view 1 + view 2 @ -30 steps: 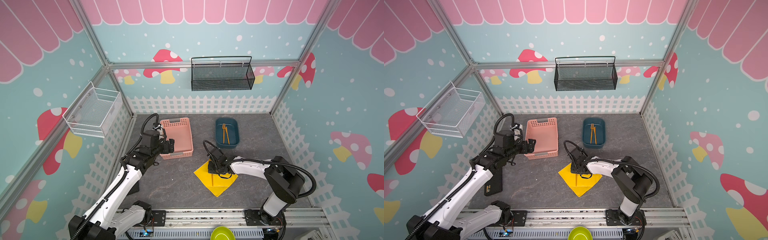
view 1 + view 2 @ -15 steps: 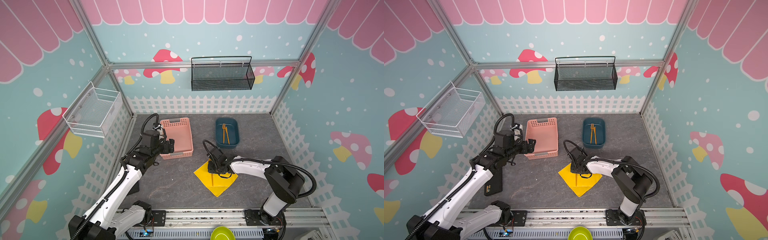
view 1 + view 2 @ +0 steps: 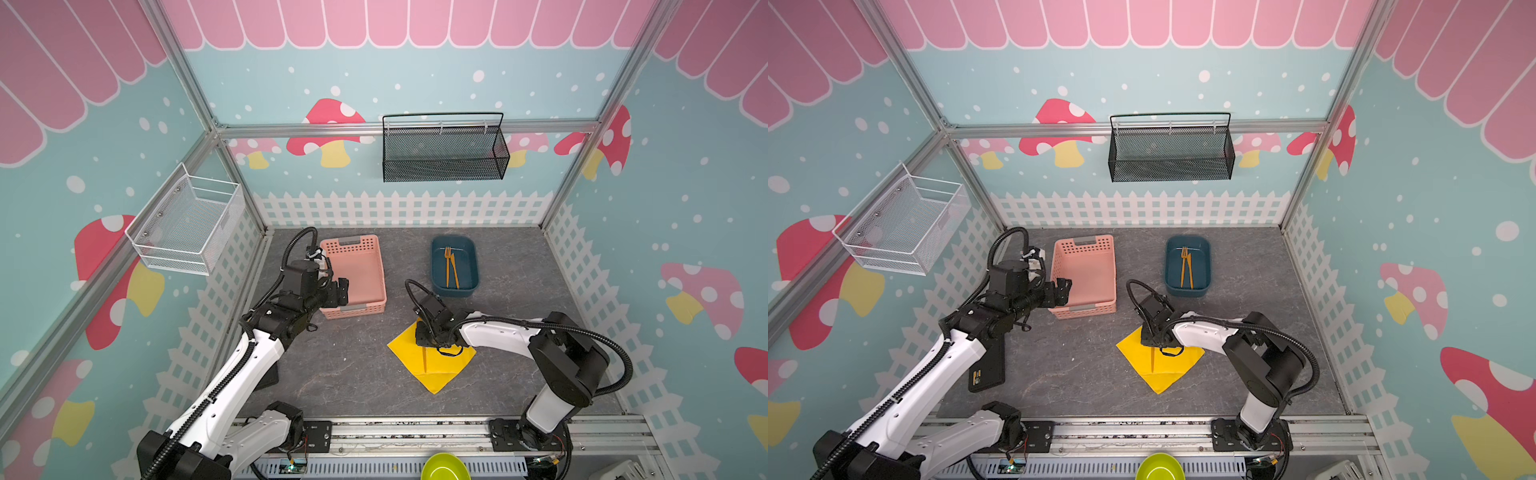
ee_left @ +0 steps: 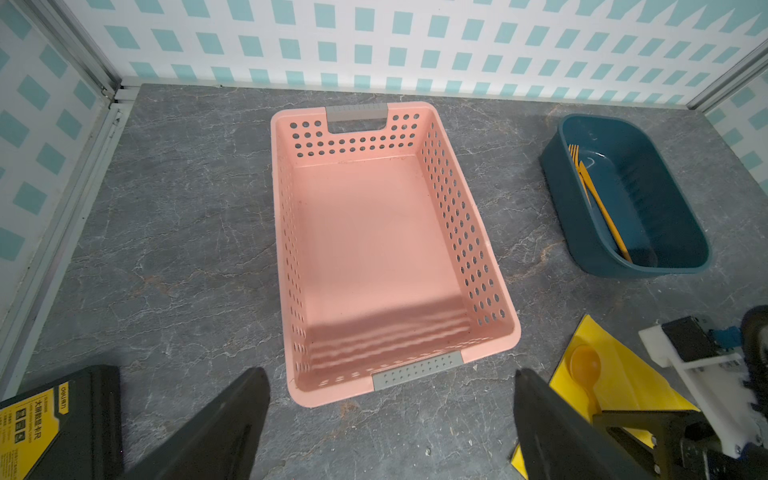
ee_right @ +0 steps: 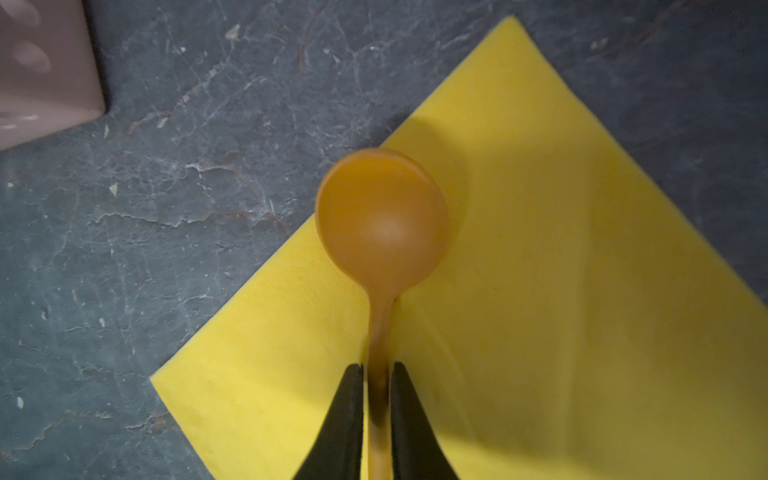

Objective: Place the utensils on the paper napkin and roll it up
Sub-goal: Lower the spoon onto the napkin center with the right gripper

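Right wrist view gives you the close work. The right gripper (image 5: 377, 365) has its black fingers (image 5: 345, 415) standing tight on either side of the slim handle of the round-bowled orange plastic spoon (image 5: 382, 224). Whether they are pinching it or have just slackened, you cannot tell from here. Under the spoon lies the thin bright yellow paper napkin (image 5: 561, 249), flat on the grey marbled table (image 5: 166, 208).

This reads as the set-down of the first utensil. Do it well by parting the fingers only a little and rising straight up (thin paper drags easily). That way the handle lies along the napkin's middle and the sheet does not slide.

From this camera the bowl seems to overlap the napkin's edge. The left wrist view shows it inside the yellow, near a corner, so check both before trusting either. Both top views hide the bowl under the wrist and show only the handle end on the paper.

They do give you what the wrist cannot. The orange plastic fork (image 3: 447, 270) and knife (image 3: 454, 272) lie side by side in the dark blue oval plastic tub (image 3: 454, 292), well apart from the napkin. Your left gripper (image 4: 388, 371) hangs with fingers wide apart and empty, by the near end of the pink perforated plastic basket (image 4: 457, 208).
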